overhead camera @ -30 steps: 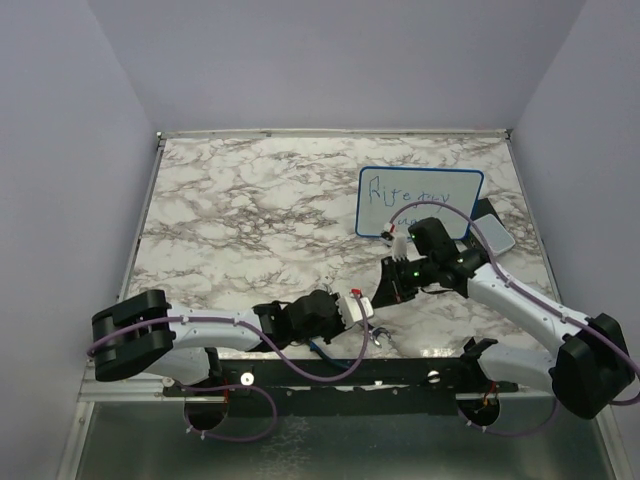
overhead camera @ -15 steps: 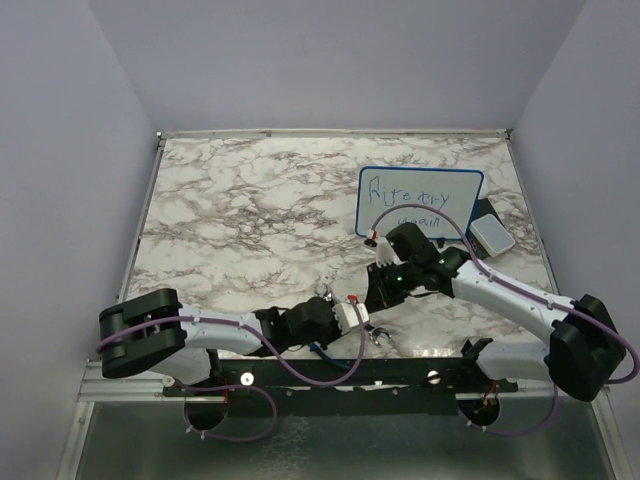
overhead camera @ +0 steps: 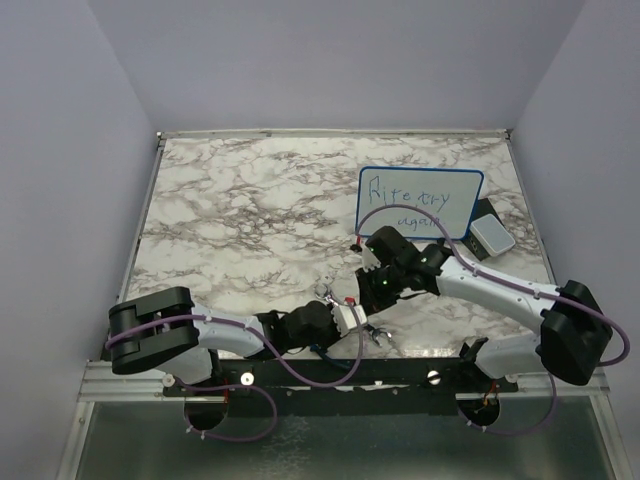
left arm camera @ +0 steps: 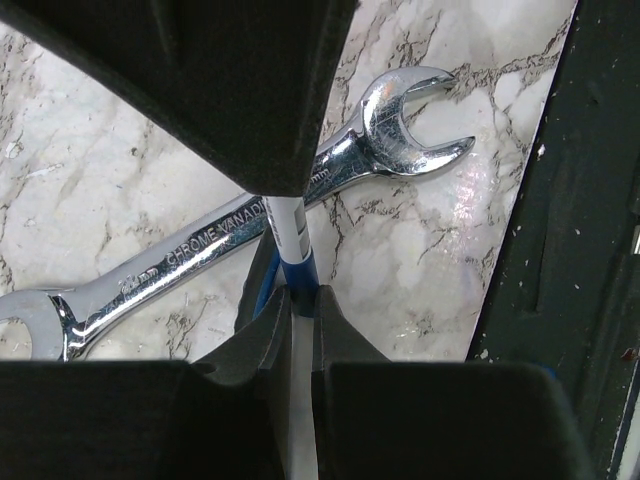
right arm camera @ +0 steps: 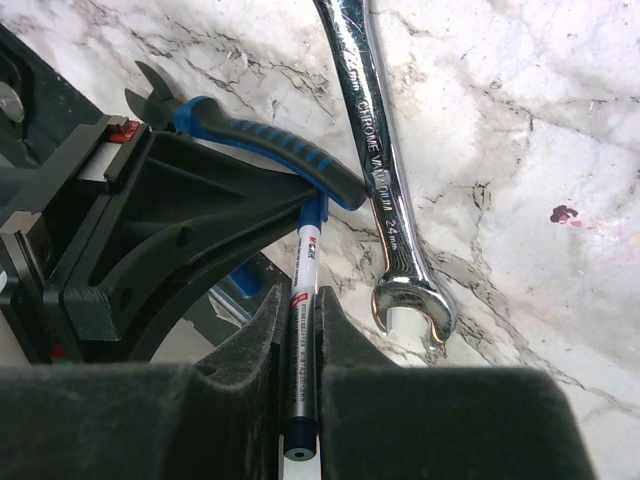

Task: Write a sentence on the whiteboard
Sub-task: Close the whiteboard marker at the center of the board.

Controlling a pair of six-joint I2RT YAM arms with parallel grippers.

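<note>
We see the whiteboard lying flat on the marbled desk, towards the far right, just beyond the right tool. The sentence stands on it in thin dark blue handwriting: an upper line that reads roughly "Rite try" and a smaller, shorter line beneath it that we cannot make out with any certainty. A small grey-and-white block sits just beside the board's near right corner. Both arms meet low over the desk near its near edge, around the middle, and between them is a slim white marker with a blue section. The right tool is clamped on the marker's barrel, which runs up out of its fingers towards the left tool. That one grips the same marker from the opposite end, its fingers pressed together on the blue section. So the marker is held at both ends, tilted above the desk. Beneath it lies a chrome open-ended wrench, flat on the marble, its jaw end pointing towards the black rail that runs along the near edge. A pair of pliers with blue-and-black handles rests beside the wrench, partly hidden under the left tool.
</note>
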